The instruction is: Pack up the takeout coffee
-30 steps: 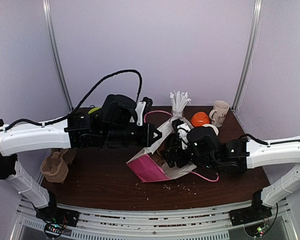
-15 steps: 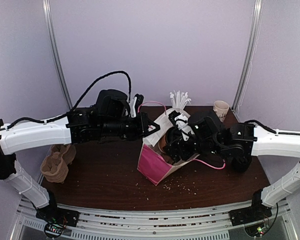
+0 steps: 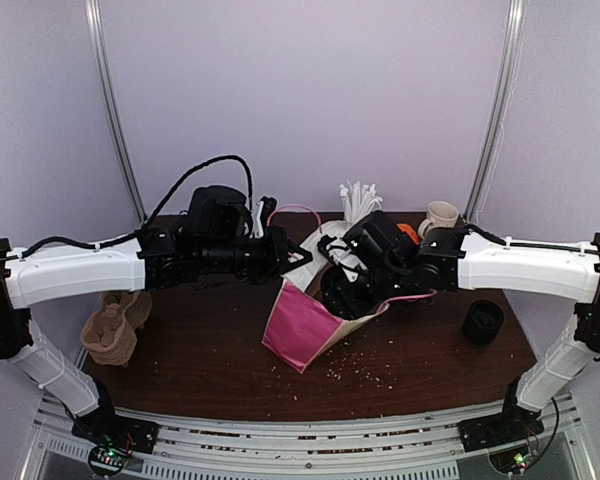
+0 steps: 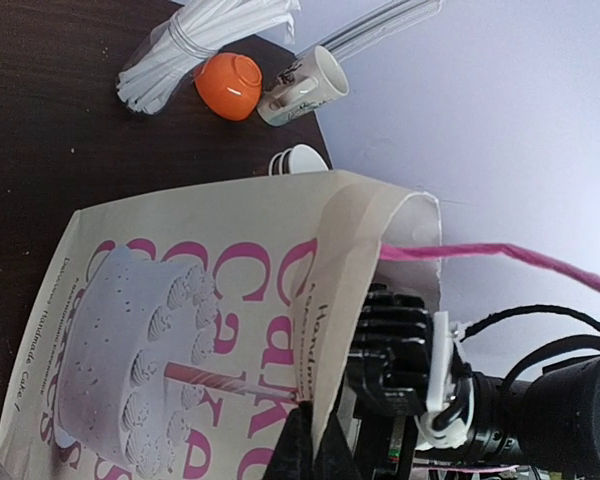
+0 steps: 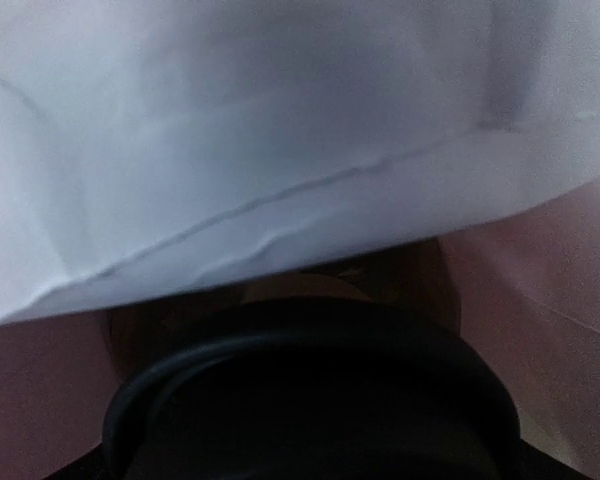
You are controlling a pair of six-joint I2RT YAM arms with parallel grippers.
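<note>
Crumbs (image 3: 352, 374) lie scattered on the desk (image 3: 200, 370) near its front edge. At the left edge sits a brown cardboard cup carrier (image 3: 110, 330). Toward the right edge stands a dark round object (image 3: 483, 322); its kind cannot be told.

At the centre of the desk, a pink-and-white paper bag (image 3: 302, 330) printed with a cake stands tilted, its mouth facing up and to the right. The left gripper (image 3: 302, 258) reaches in from the left, and its jaws are pressed together on the folded top edge of the bag. The bag's pink cord handle (image 4: 500, 255) stretches past that edge.

The right gripper (image 3: 342, 290) reaches into the bag's mouth from the right. In the right wrist view, the takeout coffee (image 5: 310, 400) is inside the bag; its round black lid fills the lower part of the view. The jaws stand wide, set on the cup, though the fingers themselves are hidden.

Along the far edge of the desk are a bundle of white straws (image 3: 358, 200), an orange bowl (image 4: 230, 85) and a cream mug (image 3: 440, 215).
</note>
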